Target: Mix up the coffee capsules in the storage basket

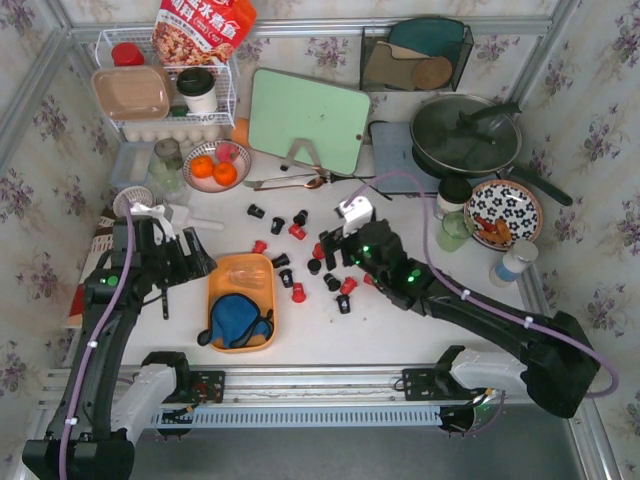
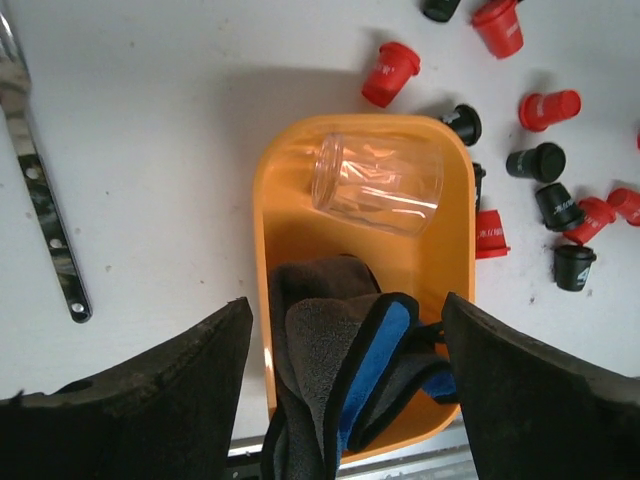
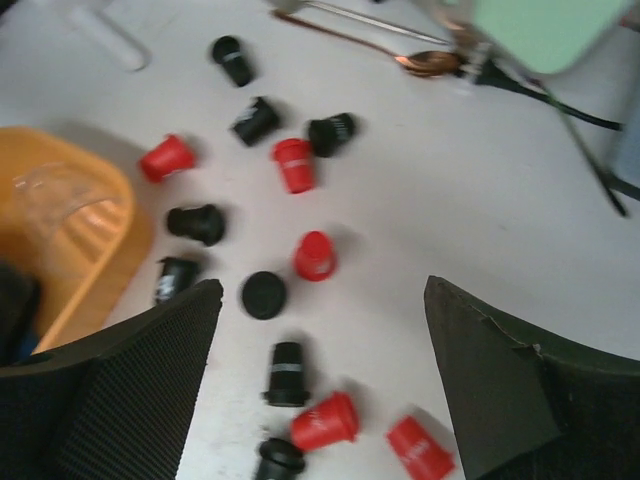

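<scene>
From above, the shallow orange plastic storage basket [image 1: 245, 272] sits near the white worktop's [image 1: 420, 320] front edge, left of centre. The red and black tapered coffee capsules [image 1: 297, 294] lie scattered just right of it, toward the middle. The left hand [image 1: 192, 262] hovers beside the basket and the right hand [image 1: 332, 250] over the scatter.

The left wrist view shows that hand spread wide and empty above the basket, which holds a clear plastic cup [image 2: 378, 182] and a grey-and-blue cloth [image 2: 335, 370]. No capsule is visible inside.

The right wrist view shows its hand equally wide and empty. It would do best to pinch one pod across its body, alternate colours, and release over bare basket floor.
</scene>
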